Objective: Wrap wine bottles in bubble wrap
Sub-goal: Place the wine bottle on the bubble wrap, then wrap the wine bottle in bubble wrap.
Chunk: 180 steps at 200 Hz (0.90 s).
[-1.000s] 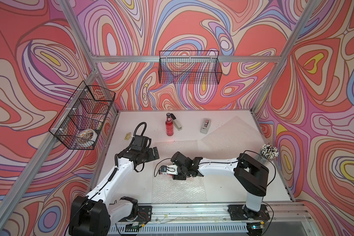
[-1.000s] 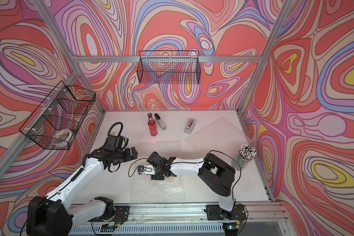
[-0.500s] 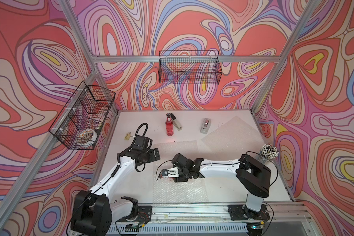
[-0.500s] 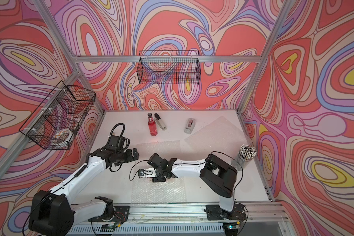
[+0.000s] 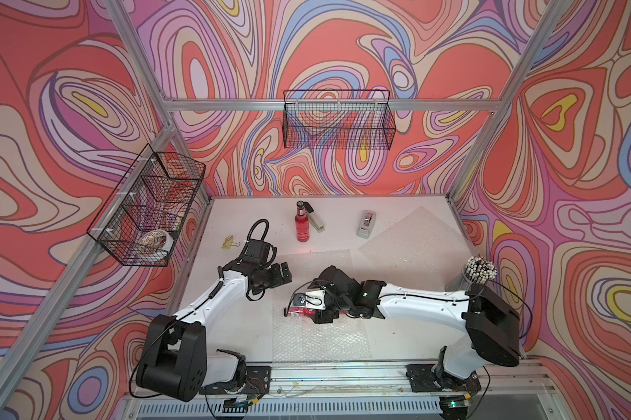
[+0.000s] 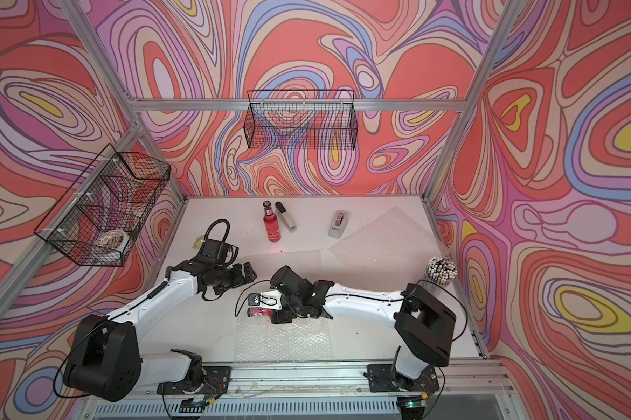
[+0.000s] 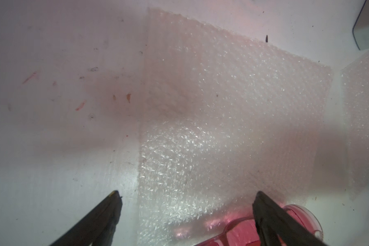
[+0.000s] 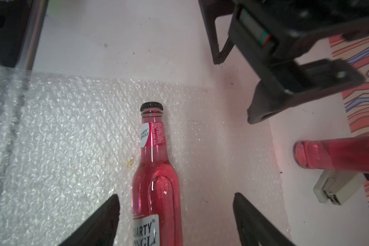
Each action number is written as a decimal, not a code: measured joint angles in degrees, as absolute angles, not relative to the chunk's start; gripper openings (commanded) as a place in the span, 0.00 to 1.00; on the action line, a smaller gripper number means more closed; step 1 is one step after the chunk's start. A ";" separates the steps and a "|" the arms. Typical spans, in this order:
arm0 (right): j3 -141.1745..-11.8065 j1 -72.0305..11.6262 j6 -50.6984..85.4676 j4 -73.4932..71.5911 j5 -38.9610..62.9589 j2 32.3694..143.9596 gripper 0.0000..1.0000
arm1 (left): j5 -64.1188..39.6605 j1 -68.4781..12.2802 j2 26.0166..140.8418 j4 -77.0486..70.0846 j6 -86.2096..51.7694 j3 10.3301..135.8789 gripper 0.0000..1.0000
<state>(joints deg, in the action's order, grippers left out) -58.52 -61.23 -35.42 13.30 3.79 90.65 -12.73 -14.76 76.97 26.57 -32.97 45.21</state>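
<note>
Wine bottle with the white label [image 8: 156, 187] lies flat on a bubble wrap sheet [image 5: 321, 342], lower centre in a top view, right gripper [image 8: 175, 195] spread open above it, left gripper [image 7: 187, 192] gaping, empty; second bottle [image 5: 301, 226] upright, upper centre; neither wrapped yet.

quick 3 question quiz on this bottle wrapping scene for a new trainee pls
1. True or false: the near bottle lies on its side on a bubble wrap sheet.
2. Which office tool lies right beside the upright bottle?
3. The fingers of the right gripper are: A) shut on the near bottle's neck B) open, raised above the near bottle C) pinching the sheet's edge.
Key: 1 true. 2 the stapler. 3 B.
</note>
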 measured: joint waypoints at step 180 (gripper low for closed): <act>-46.85 -71.35 -24.38 27.09 6.28 89.19 0.54 | -12.05 -18.76 89.52 22.04 -36.16 47.90 0.81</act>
<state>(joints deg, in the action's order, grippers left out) -46.85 -71.35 -24.38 27.09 6.28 89.19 -12.05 -18.76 89.52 22.04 -36.16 47.90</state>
